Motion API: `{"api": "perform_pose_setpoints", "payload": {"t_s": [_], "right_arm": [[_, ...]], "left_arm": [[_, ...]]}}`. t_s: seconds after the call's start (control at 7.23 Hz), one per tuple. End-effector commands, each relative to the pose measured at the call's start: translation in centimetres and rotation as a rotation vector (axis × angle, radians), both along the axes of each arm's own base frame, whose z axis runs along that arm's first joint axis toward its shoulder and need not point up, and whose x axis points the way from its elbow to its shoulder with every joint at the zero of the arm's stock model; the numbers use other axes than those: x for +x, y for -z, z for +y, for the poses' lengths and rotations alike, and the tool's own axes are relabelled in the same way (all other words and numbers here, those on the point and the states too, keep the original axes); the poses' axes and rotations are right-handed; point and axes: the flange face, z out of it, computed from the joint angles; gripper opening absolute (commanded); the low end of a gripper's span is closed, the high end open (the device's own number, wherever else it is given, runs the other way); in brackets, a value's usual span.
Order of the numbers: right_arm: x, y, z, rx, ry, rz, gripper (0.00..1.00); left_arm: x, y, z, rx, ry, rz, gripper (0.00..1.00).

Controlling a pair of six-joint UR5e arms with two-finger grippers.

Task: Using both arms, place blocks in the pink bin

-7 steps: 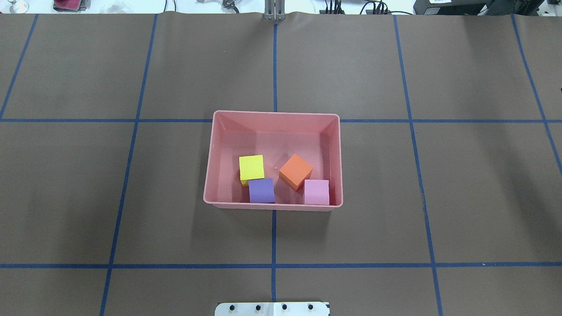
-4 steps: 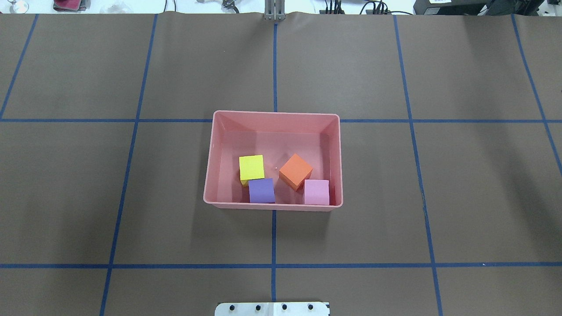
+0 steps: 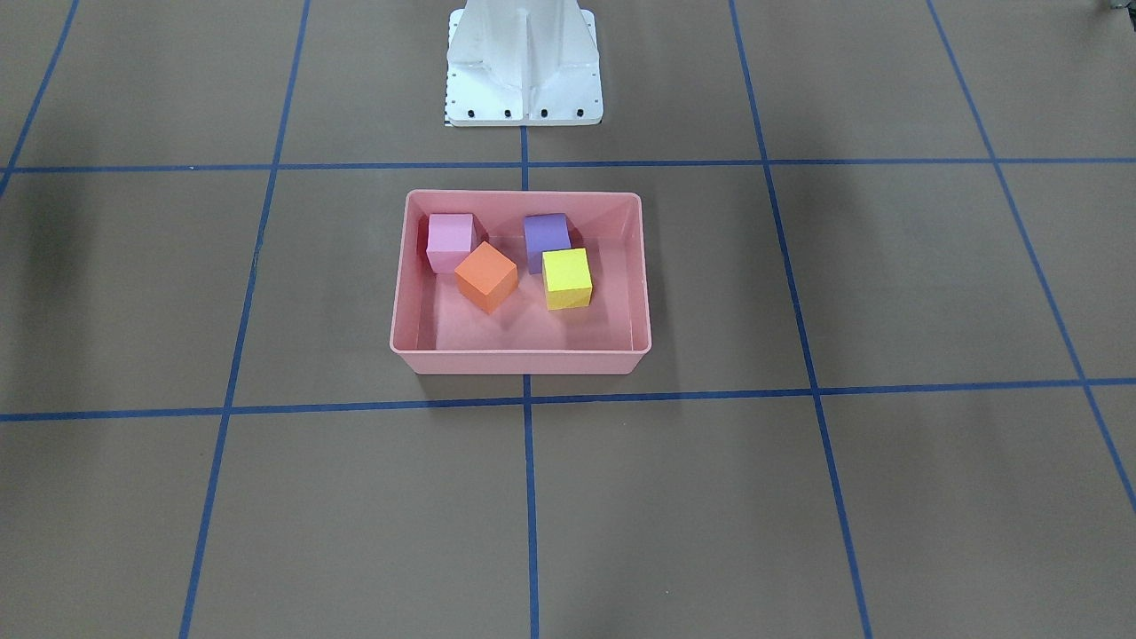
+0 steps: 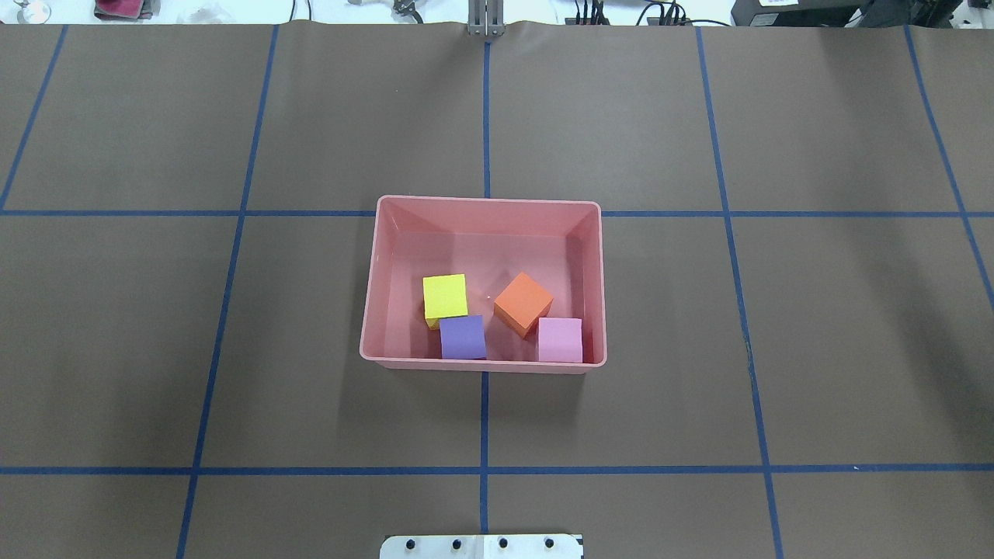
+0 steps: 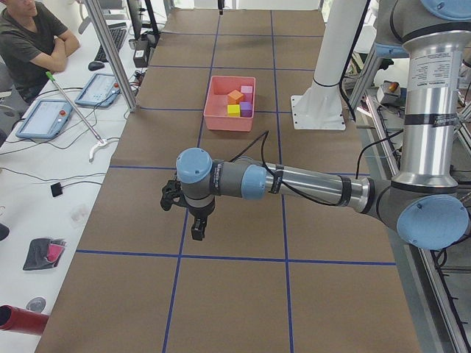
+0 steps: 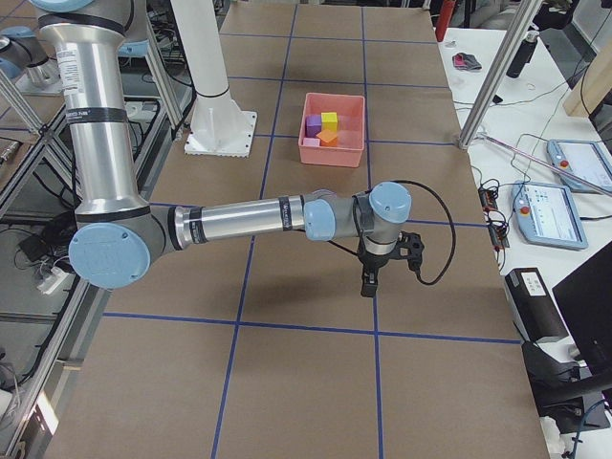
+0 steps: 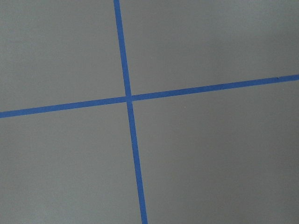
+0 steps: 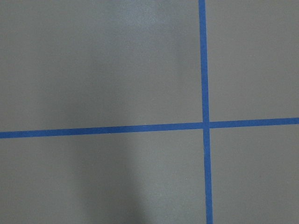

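Observation:
The pink bin (image 4: pixel 377 256) (image 3: pixel 404 266) sits at the table's middle. All four blocks lie in it: yellow-green (image 4: pixel 445 296), purple (image 4: pixel 463 336), orange (image 4: pixel 523 303) and light pink (image 4: pixel 560 339). They bunch toward the bin's robot-side wall. The bin also shows in the exterior left view (image 5: pixel 219 118) and the exterior right view (image 6: pixel 311 150). My left gripper (image 5: pixel 197 231) shows only in the exterior left view, far from the bin. My right gripper (image 6: pixel 369 285) shows in the exterior right view and at the exterior left view's top edge, also far off. I cannot tell whether either is open or shut.
The white pedestal base (image 3: pixel 524 67) stands just behind the bin on the robot's side. Blue tape lines (image 4: pixel 484 427) grid the brown table cover. An operator (image 5: pixel 29 44) sits beside tablets at the exterior left view's edge. Both wrist views show only table and tape.

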Motion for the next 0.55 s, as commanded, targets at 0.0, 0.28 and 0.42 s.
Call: {"api": "perform_pose_setpoints", "payload": {"t_s": [0.0,0.28,0.42], "right_arm": [[0.03,-0.16,0.19,-0.004,-0.002,0.001,1.00],[-0.02,0.27,0.20,0.007,0.004,-0.008,1.00],[-0.15,0.25,0.24,0.001,0.006,-0.025,1.00]], "left_arm": [[-0.03,-1.31,1.34,-0.024,0.000,-0.003,1.00],[0.07,-1.68,1.65,-0.028,-0.005,-0.006,1.00],[0.20,-1.73,1.33,-0.033,-0.004,0.000,1.00]]}}
